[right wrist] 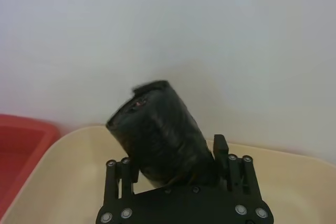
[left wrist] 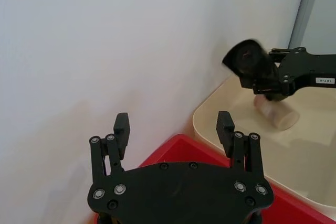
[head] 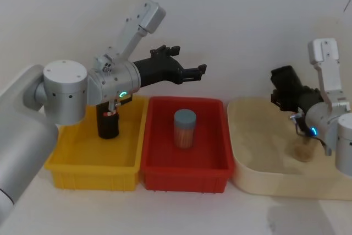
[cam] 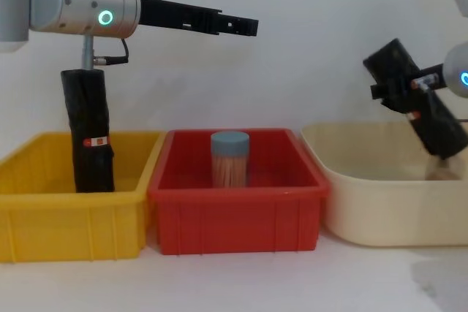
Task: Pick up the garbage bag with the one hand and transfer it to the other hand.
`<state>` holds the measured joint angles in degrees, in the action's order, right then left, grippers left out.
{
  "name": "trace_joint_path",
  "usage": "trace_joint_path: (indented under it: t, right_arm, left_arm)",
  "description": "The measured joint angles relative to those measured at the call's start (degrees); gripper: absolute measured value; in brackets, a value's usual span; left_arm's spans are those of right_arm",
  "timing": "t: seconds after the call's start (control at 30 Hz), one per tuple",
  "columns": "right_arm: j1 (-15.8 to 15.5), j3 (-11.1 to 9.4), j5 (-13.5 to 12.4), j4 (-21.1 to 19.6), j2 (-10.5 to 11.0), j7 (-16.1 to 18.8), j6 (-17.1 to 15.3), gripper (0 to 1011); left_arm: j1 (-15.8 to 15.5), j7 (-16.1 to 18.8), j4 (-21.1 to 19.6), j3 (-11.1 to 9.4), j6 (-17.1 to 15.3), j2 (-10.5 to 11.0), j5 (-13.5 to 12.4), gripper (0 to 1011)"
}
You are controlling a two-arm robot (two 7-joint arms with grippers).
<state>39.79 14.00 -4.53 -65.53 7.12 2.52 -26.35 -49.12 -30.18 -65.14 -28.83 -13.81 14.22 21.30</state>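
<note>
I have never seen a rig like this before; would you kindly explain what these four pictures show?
This is a robot with two arms, each ending in a black two-finger gripper. One picture looks down from its head, one looks across from its chest, and two come from cameras on its wrists.

Three containers stand in a row: a yellow bin, a red bin and a cream tub. A black garbage bag roll stands upright in the yellow bin, and a blue-lidded jar stands in the red one.

The left gripper is open and holds nothing, raised above the red bin's back edge. The right gripper clamps a second black roll, tilted, above the cream tub.
</note>
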Motion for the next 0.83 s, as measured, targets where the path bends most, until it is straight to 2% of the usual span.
trace_joint_path:
  t: [0.03,0.07,0.27,0.83]
  right_arm:
    - [-0.09,-0.02,0.12,-0.17,0.26,0.10,-0.19,801]
    - [-0.12,-0.03,0.18,-0.24,0.37,0.15,-0.27,853]
    - [-0.33,-0.10,0.51,-0.70,1.09,0.36,-0.77,1001]
    - [-0.56,-0.20,0.89,-1.21,1.94,0.59,-1.38,1001]
  left_arm:
    - [0.00,0.00,0.00,0.00,0.00,0.00,0.00,1001]
    - [0.00,0.00,0.00,0.00,0.00,0.00,0.00,1001]
    - [0.00,0.00,0.00,0.00,0.00,0.00,0.00,1001]
    - [0.00,0.00,0.00,0.00,0.00,0.00,0.00,1001]
